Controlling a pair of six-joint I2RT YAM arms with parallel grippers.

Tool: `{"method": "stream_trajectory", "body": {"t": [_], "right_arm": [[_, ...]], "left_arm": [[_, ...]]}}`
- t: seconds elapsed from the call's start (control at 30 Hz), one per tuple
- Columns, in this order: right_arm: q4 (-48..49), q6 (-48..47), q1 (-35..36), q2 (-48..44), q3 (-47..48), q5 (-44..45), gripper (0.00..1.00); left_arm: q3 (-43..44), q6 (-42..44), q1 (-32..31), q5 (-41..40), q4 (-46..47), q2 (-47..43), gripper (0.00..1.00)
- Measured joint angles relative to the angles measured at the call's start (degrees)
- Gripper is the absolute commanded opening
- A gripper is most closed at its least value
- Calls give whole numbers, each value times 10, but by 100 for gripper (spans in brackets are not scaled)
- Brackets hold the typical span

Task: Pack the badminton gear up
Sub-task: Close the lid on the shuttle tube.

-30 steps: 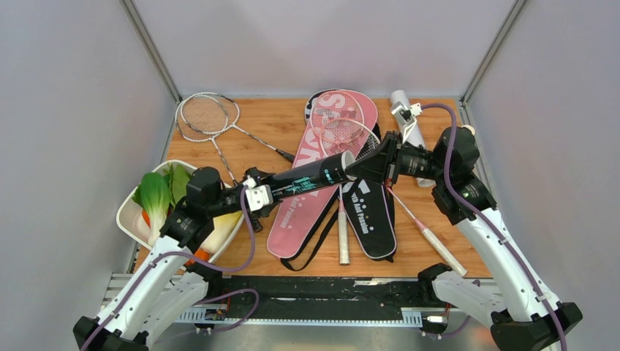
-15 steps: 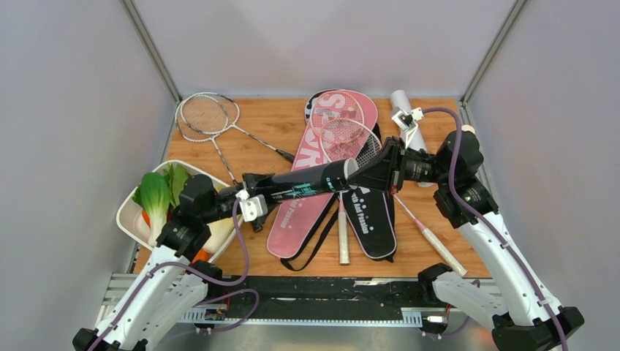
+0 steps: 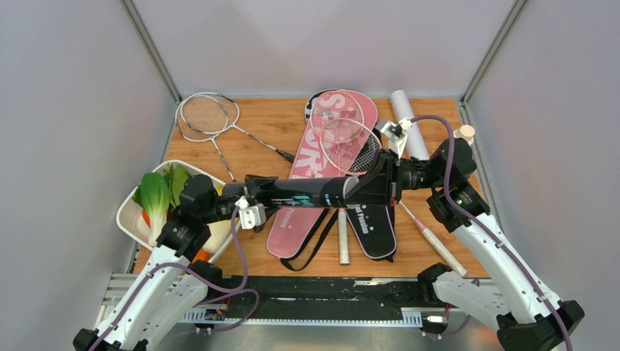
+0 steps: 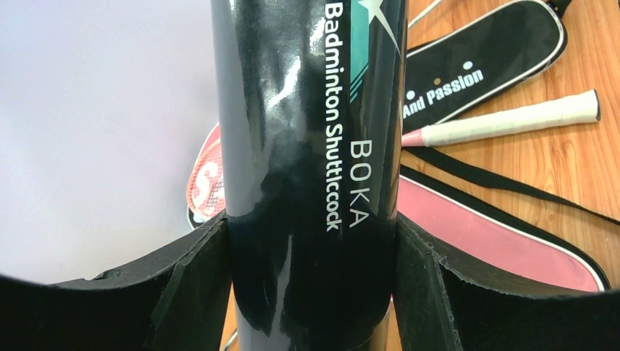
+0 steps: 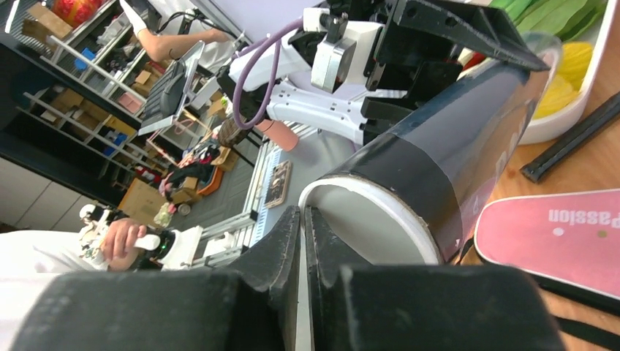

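Observation:
A black "BOKA Badminton Shuttlecock" tube [image 3: 307, 191] hangs at a tilt above the pink SPORT bag [image 3: 292, 228]. My left gripper [image 3: 252, 199] grips its closed end, with the jaws pressed on both sides of the tube [image 4: 314, 110]. My right gripper [image 3: 368, 186] is shut on the white rim of its open end [image 5: 380, 191], one finger inside and one outside. Pink rackets [image 3: 338, 126] lie on the pink bag, and a black bag [image 3: 374, 219] lies beside it. Silver rackets [image 3: 208, 117] lie at the back left. A white tube [image 3: 409, 126] lies at the back right. No shuttlecock shows.
A white tray [image 3: 126, 218] of vegetables stands at the left edge under my left arm. A small white bottle with a tan cap [image 3: 463, 134] stands at the right wall. A white racket handle [image 3: 343, 238] and a pink-white one [image 3: 439, 248] point toward the near edge.
The tube's open end has swung toward the near edge. My right gripper moved with it. The left gripper kept hold of the closed end.

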Motion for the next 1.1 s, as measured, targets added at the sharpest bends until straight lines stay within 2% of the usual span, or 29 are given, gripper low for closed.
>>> {"method": "stream_trajectory", "body": {"t": [0.17,0.27,0.43,0.77,1.1], "right_arm": [[6,12,0,9,-18,-16,14],[6,18,0,15,-19,-19,27],[12,24,0,22,-17,-32,38],[16,41,2,43,-11,-50,36],[65,79,38,80,-10,-63,38]], "left_arm": [[0,21,4,2,-31,-3,0],[0,23,5,2,-42,-10,0],[1,27,9,2,-51,-13,0],[4,48,12,2,-76,-11,0],[12,68,13,5,-87,15,0]]}}
